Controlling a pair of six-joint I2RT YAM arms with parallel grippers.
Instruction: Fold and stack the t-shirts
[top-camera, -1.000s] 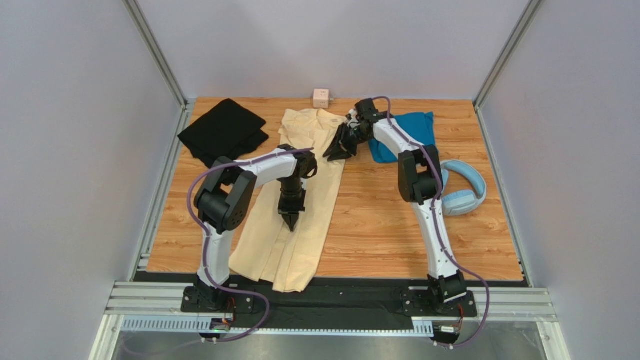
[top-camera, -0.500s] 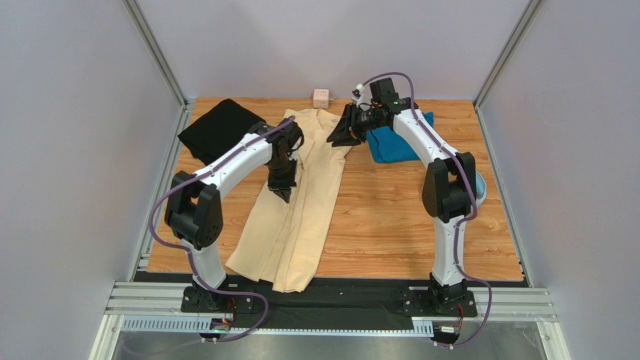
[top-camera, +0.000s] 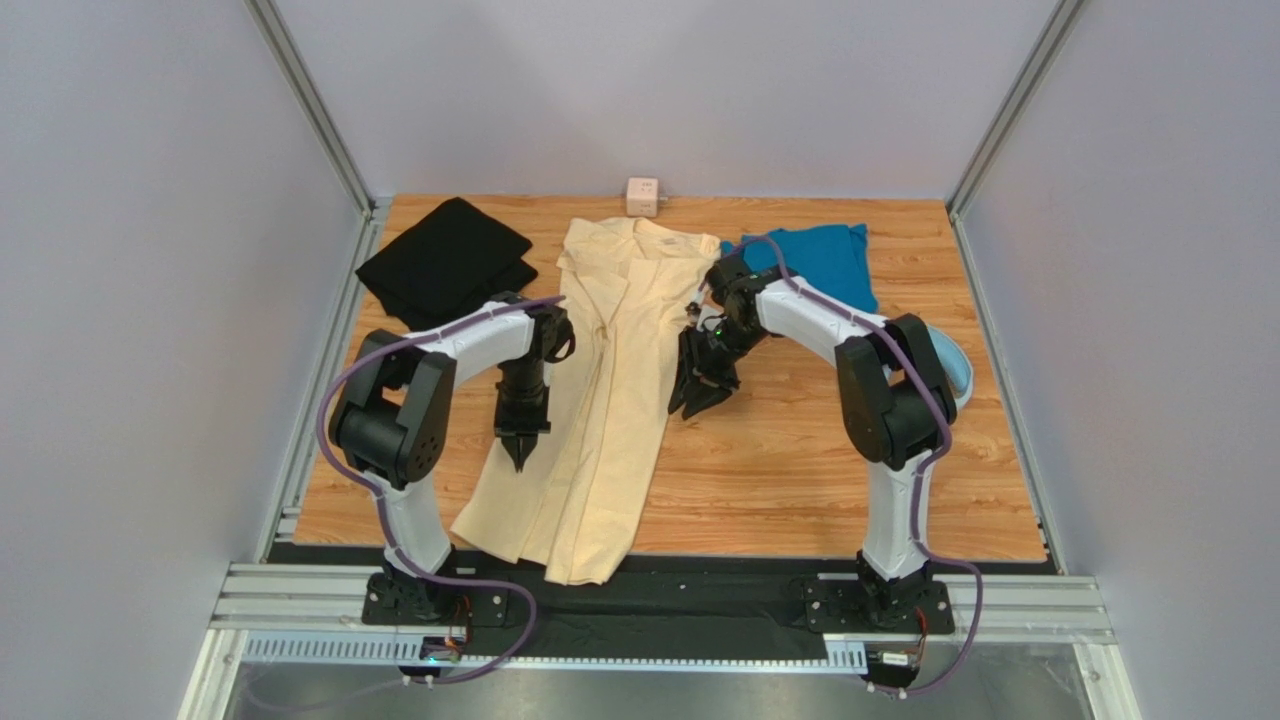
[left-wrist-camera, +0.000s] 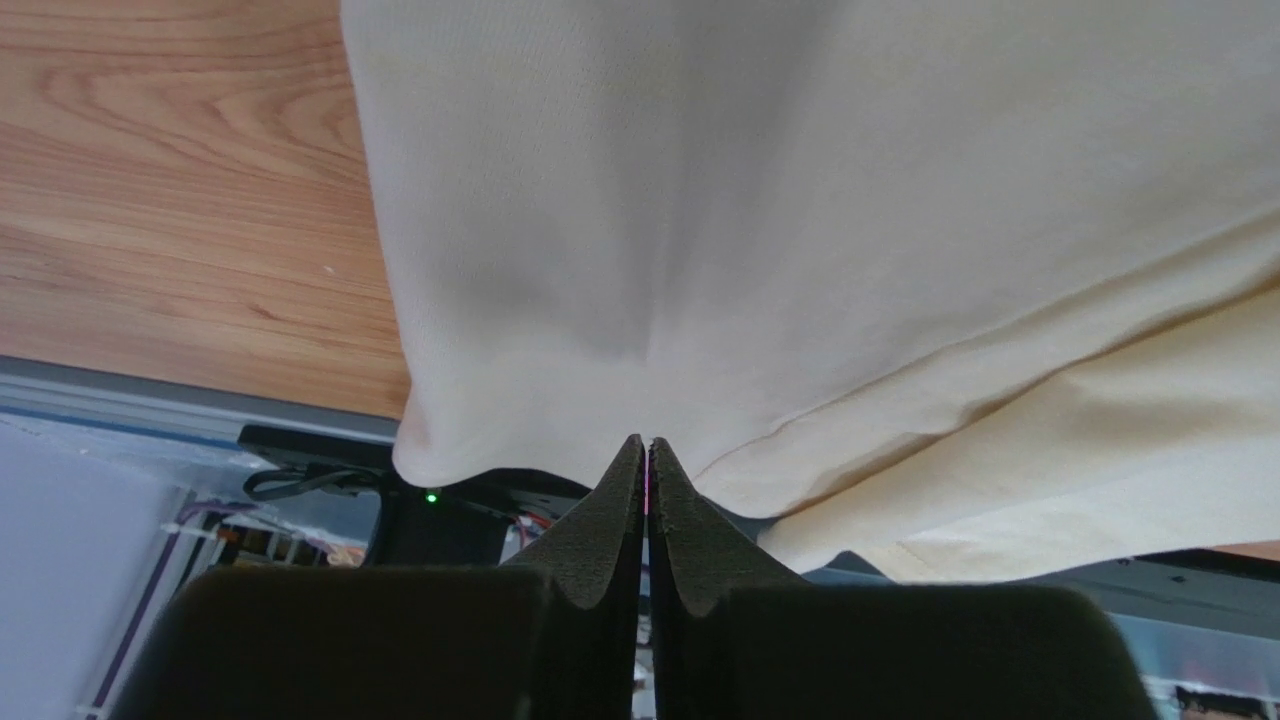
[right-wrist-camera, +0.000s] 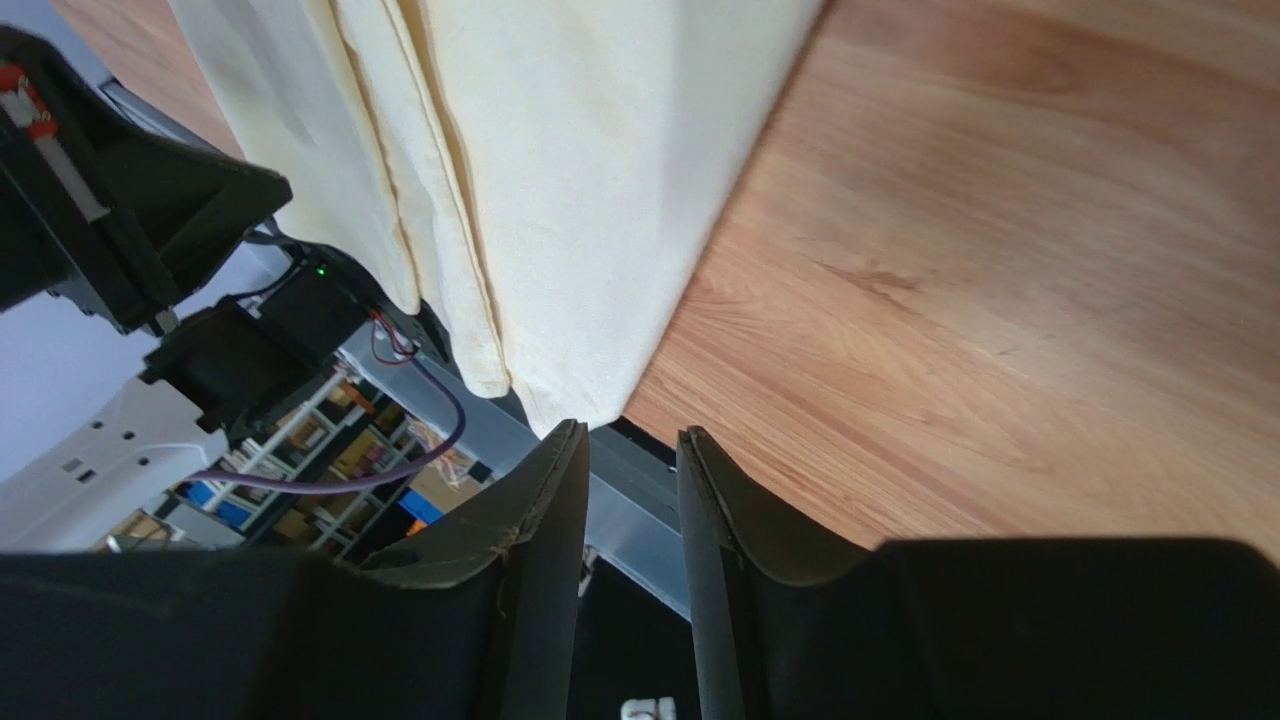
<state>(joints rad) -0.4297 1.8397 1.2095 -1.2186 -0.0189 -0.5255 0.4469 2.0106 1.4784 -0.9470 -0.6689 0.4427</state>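
Left gripper (left-wrist-camera: 646, 446), its dark foam pads clenched on nothing, hangs at the left edge of the soft cream shirt (top-camera: 609, 405), a long strip at centre frame. Right gripper (right-wrist-camera: 628, 435) stands slightly parted and empty. Three shirts in all, with the black shirt (top-camera: 443, 263) upper left and the teal shirt (top-camera: 819, 263) upper right.

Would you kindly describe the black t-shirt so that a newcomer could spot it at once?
Start at the wooden table and look to its far left corner, beside the long cream-yellow t-shirt. The black t-shirt lies there in a rough folded square. It is the only dark cloth; the teal t-shirt lies far right.
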